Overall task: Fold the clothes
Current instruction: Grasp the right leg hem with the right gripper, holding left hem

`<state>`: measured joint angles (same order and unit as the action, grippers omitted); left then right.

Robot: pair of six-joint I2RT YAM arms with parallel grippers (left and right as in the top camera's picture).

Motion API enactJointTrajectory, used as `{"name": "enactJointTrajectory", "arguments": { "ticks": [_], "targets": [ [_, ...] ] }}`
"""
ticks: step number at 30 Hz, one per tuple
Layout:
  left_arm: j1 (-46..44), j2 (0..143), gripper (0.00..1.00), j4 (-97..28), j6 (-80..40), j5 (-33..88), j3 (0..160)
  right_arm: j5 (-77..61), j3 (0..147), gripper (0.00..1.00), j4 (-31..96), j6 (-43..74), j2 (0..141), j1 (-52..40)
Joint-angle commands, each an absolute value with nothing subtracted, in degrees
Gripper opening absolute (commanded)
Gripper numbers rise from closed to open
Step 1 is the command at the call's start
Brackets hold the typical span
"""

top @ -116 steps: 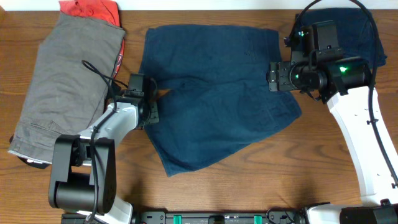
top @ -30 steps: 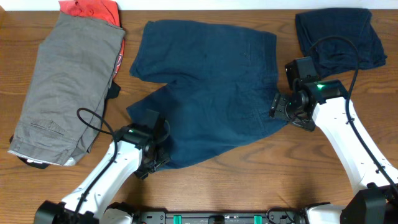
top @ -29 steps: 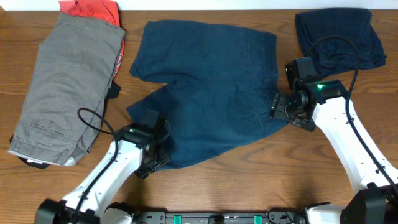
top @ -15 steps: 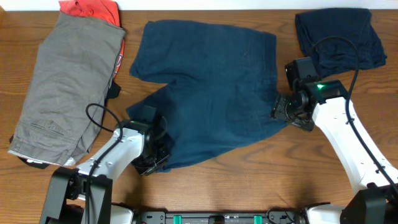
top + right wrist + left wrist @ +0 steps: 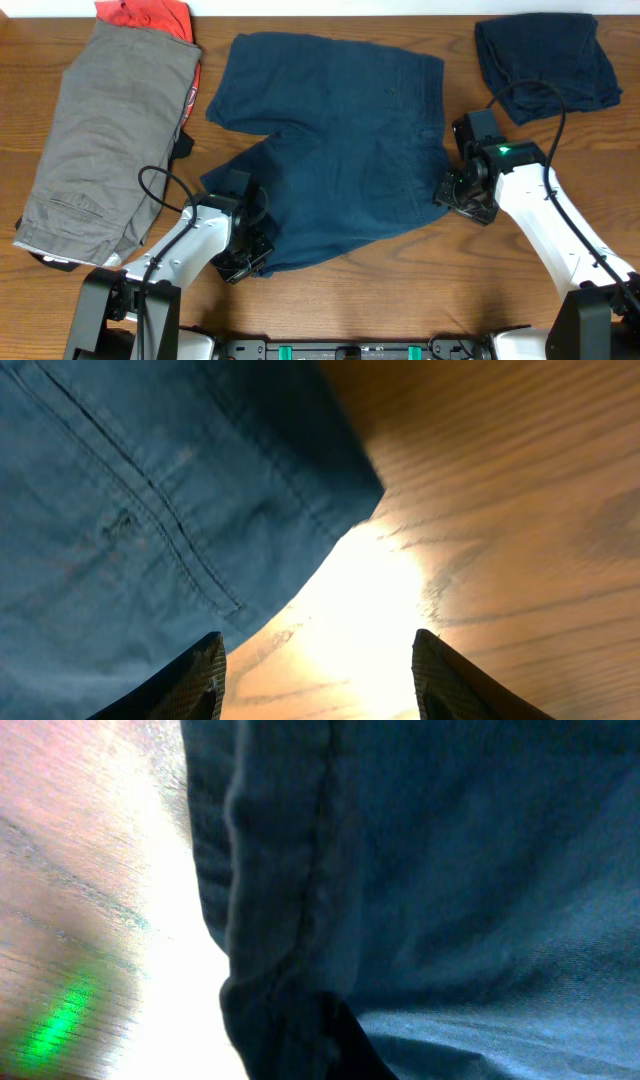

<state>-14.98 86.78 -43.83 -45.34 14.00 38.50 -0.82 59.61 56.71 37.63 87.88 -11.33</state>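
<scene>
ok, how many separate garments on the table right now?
4. Denim shorts spread at centre; grey-khaki shorts at left; red-orange garment poking out beneath them at the far edge; dark navy garment far right. More may hide under the grey-khaki shorts.

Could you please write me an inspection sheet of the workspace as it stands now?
Surface: wooden table, glare under the right wrist camera.
Job's things: denim shorts spread out centre; grey-khaki shorts left, partly over red-orange garment; navy garment far right.
Clutter: nothing seen.
Claws: left claw at the denim's near-left hem, shut; right claw open beside the denim's right corner.
Cables: black cable loops behind the left claw; second cable arcs over the navy garment's edge.
Surroundings: dark base rail at near edge.
</scene>
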Motion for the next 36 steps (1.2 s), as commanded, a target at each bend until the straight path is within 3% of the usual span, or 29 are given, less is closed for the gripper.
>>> {"name": "enactJointTrajectory", "arguments": {
  "ticks": [1, 10, 26, 36],
  "targets": [
    [-14.79, 88.29, 0.06, -43.31, -44.58, 13.04, 37.80, -3.31, 58.35, 0.58, 56.38, 40.23, 88.20, -11.29],
    [-14.79, 88.29, 0.06, -43.09, -44.58, 12.84, 37.80, -3.27, 56.10, 0.57, 53.19, 40.69, 88.20, -11.73],
    [-14.79, 88.29, 0.06, -43.11, -44.60, 12.84, 37.80, -2.59, 45.28, 0.47, 37.69, 40.71, 88.20, -12.03],
    [-14.79, 88.29, 0.06, -42.89, -44.60, 12.40, 37.80, 2.74, 41.45, 0.46, 28.01, 40.73, 88.25, -12.03]
  ]
}}
